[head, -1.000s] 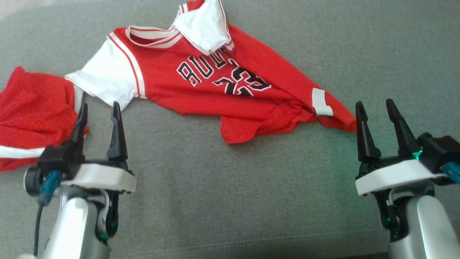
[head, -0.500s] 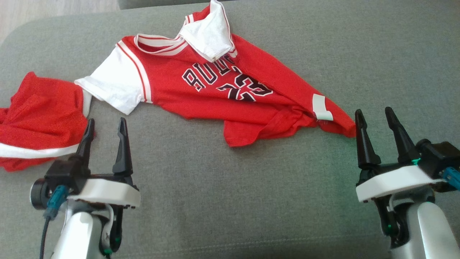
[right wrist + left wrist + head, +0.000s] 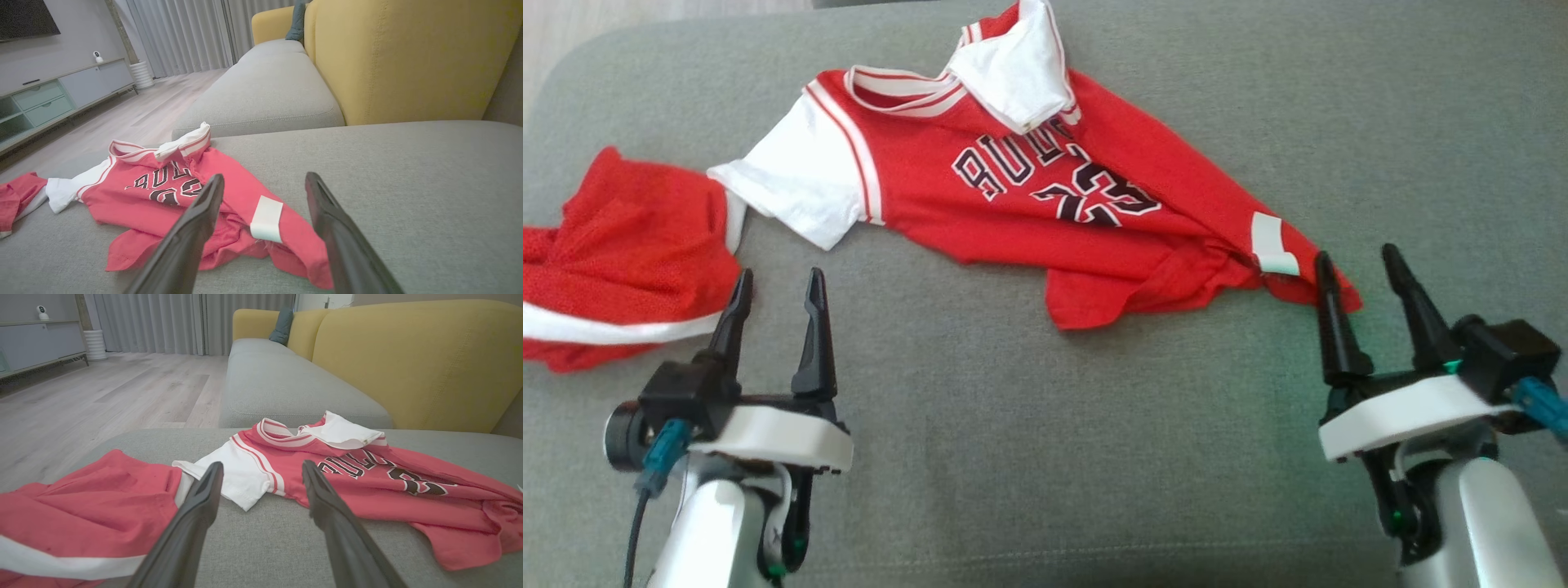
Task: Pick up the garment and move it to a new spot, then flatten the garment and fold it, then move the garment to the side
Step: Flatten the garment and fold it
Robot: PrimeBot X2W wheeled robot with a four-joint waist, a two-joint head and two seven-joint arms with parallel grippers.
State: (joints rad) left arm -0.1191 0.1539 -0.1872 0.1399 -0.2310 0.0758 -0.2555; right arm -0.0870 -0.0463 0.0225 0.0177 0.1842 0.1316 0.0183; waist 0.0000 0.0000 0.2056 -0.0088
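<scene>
The head camera has swung a little, so the whole scene sits differently in its view, and the far edge of the grey sofa seat [image 3: 1013, 457] now shows at the top. The red jersey [image 3: 1013, 220] has not itself moved: it lies crumpled across the middle of the seat, chest lettering up. One white sleeve [image 3: 800, 184] is spread toward the red shorts [image 3: 629, 245], and the other is flopped over the collar. The real change is on the right. The right tool [image 3: 1356, 253] has drawn closer to the jersey's lower corner, and its inner finger now crosses that corner just past the white label [image 3: 1270, 245]. In the right wrist view the red corner lies between the two fingers. Both tools stand fully spread with nothing in them. The left tool [image 3: 778, 273] hovers over bare cushion between the shorts and the white sleeve, touching neither as far as I can tell. The pick-up looks imminent but not yet begun. The right side seems lined up to pinch the hem, while the left probably needs to reach forward to the sleeve or shoulder first.
</scene>
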